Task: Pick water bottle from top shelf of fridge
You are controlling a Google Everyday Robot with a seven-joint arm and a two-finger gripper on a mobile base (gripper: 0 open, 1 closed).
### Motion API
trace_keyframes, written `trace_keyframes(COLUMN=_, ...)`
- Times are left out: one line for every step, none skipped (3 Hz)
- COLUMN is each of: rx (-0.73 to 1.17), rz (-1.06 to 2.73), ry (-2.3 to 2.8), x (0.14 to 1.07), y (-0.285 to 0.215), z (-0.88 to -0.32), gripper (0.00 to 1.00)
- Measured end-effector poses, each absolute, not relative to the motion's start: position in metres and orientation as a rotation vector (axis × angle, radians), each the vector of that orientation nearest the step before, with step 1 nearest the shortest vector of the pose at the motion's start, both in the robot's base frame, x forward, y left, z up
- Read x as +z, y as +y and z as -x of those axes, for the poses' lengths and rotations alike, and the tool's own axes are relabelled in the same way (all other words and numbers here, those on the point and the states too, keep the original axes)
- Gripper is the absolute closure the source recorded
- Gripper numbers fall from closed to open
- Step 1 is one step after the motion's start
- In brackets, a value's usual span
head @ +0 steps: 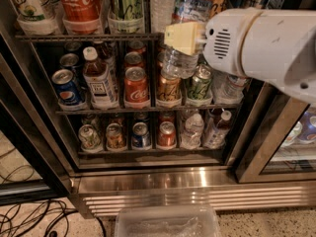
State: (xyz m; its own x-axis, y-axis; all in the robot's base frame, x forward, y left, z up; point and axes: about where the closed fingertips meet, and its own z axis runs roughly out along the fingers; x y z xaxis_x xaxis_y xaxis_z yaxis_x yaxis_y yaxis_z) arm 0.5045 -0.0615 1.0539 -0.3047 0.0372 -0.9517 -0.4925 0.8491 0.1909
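The fridge point(163, 182) stands open in front of me. My gripper point(183, 41) is at the front edge of the top shelf point(89, 35), right of centre, on the end of the big white arm point(261, 46). It is shut on the water bottle point(180, 63), a clear ribbed bottle with a blue, white and red label band. One cream finger point(186, 36) lies across the bottle's front. The bottle hangs in front of the rack edge, its lower body overlapping the middle shelf's cans. Its cap is out of view above.
A second clear ribbed bottle point(162, 6), a green can point(126, 4) and a Coca-Cola can point(81, 4) stand on the top shelf to the left. Cans and small bottles fill the two lower racks. A clear plastic bin point(168, 221) and cables point(34, 216) lie on the floor.
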Motion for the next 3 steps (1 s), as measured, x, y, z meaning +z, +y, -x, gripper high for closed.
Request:
trace_keyframes(rx=0.595, rz=0.512, ry=1.824, x=1.063, y=-0.056, z=-0.501, gripper=1.00)
trace_keyframes(rx=0.645, rz=0.697, ry=1.805, x=1.066, y=-0.057, z=-0.496, gripper=1.00)
trace_keyframes(rx=0.688, rz=0.768, ry=1.825, x=1.060, y=-0.047, z=-0.480, gripper=1.00)
